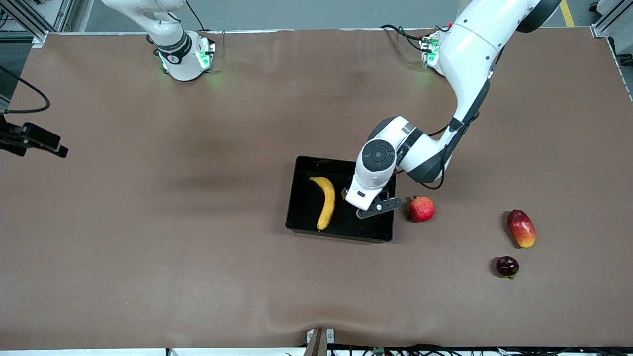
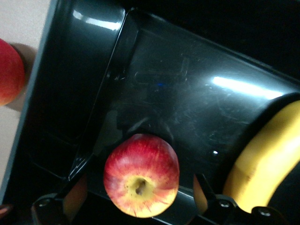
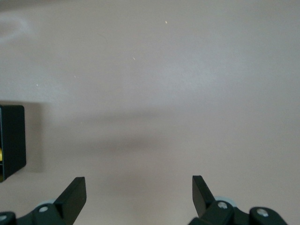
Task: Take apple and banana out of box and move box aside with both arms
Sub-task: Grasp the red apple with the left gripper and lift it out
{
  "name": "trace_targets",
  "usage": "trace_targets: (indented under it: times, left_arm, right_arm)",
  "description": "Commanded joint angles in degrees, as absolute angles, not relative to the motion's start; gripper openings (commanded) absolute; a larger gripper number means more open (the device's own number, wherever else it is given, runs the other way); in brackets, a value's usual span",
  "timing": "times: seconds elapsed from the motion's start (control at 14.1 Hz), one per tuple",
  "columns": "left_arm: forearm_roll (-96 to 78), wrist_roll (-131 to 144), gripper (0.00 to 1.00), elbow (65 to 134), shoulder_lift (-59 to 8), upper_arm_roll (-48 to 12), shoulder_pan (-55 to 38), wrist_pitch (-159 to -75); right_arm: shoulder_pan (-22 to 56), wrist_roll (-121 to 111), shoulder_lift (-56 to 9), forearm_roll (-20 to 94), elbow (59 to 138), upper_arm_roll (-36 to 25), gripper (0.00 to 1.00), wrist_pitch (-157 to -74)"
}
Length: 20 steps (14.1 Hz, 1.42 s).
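The shallow, glossy black rectangular tray (image 1: 302, 210) sits on the brown table (image 1: 148, 247) near its middle, a little toward the left arm's end. A long curved yellow banana (image 1: 325, 201) lies inside it, along the half toward the right arm's end. A small round red apple with yellow patches (image 2: 141, 175) rests on the tray floor in the other half, apart from the banana, with bare black floor between them.

The left gripper (image 2: 136, 206) hangs low over the tray with its fingers (image 2: 202, 193) spread wide, one on each side of the apple and clear of its skin, so the apple lies released. The low tray walls hem that gripper in closely at the end toward the left arm.

Just beside that wall, on the table, stands a round red pomegranate with a crown tip (image 1: 422, 208), close to the tray but apart from it. Well apart toward the left arm's end lie an oval red-yellow mango (image 1: 521, 228) and, nearer to the front camera, a small dark purple round fruit (image 1: 507, 266).

The right gripper (image 3: 139, 197) moves high over bare table with its fingers spread and nothing between them. A corner of the tray shows at the edge of the right wrist view. The stretch of table toward the right arm's end lies open.
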<state>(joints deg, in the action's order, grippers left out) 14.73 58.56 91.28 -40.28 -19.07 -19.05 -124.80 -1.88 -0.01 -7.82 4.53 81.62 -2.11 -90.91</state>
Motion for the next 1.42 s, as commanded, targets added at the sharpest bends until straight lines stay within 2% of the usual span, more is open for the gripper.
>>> trace_targets:
  times: [0.0, 0.21, 0.28, 0.35, 0.42, 0.5, 0.71, 0.92, 1.13, 1.35]
  left_arm:
    - [16.3, 59.9, 1.00, 90.0, -41.9, -18.8, -20.1, -125.9]
    - [16.5, 60.7, 1.00, 90.1, -43.2, -18.7, -20.8, -127.4]
    - [16.7, 60.6, 0.88, 90.3, -43.2, -18.7, -20.8, -127.4]
    - [16.8, 60.6, 0.59, 90.3, -43.2, -18.7, -20.8, -127.4]
    - [16.8, 60.3, 0.25, 90.3, -43.2, -18.7, -20.8, -127.4]
    - [16.8, 60.3, 0.00, 90.3, -42.8, -18.7, -20.7, -127.3]
    - [16.9, 60.2, 0.00, 90.0, -40.6, -18.7, -20.1, -125.5]
    - [16.7, 59.3, 0.00, 89.5, -34.8, -18.7, -19.2, -121.7]
    - [16.4, 56.1, 0.00, 89.5, -29.7, -18.8, -14.3, -119.3]
    - [15.6, 48.0, 0.00, 90.2, -27.3, -19.9, -6.1, -117.8]
  right_arm:
    - [2.1, 1.1, -10.9, 5.1, 80.2, -2.3, 1.00, -93.8]
    - [4.9, 1.1, -12.6, 5.7, 80.2, -2.3, 1.00, -95.4]
    - [5.5, 1.1, -13.5, 5.7, 80.2, -2.3, 1.00, -96.0]
    - [5.5, 1.2, -14.2, 5.7, 80.2, -2.3, 1.00, -96.6]
    - [5.5, 1.9, -14.5, 6.0, 80.2, -2.3, 1.00, -96.8]
    - [5.5, 3.8, -14.7, 6.2, 80.2, -2.3, 1.00, -96.8]
    - [5.5, 5.8, -15.3, 6.2, 80.2, -2.3, 1.00, -96.8]
    - [5.5, 5.8, -15.9, 6.3, 80.2, -2.3, 1.00, -96.8]
    - [6.4, 5.8, -16.7, 6.5, 80.6, -2.3, 1.00, -96.6]
    - [9.3, 5.7, -18.2, 7.6, 80.5, -2.2, 1.00, -96.8]
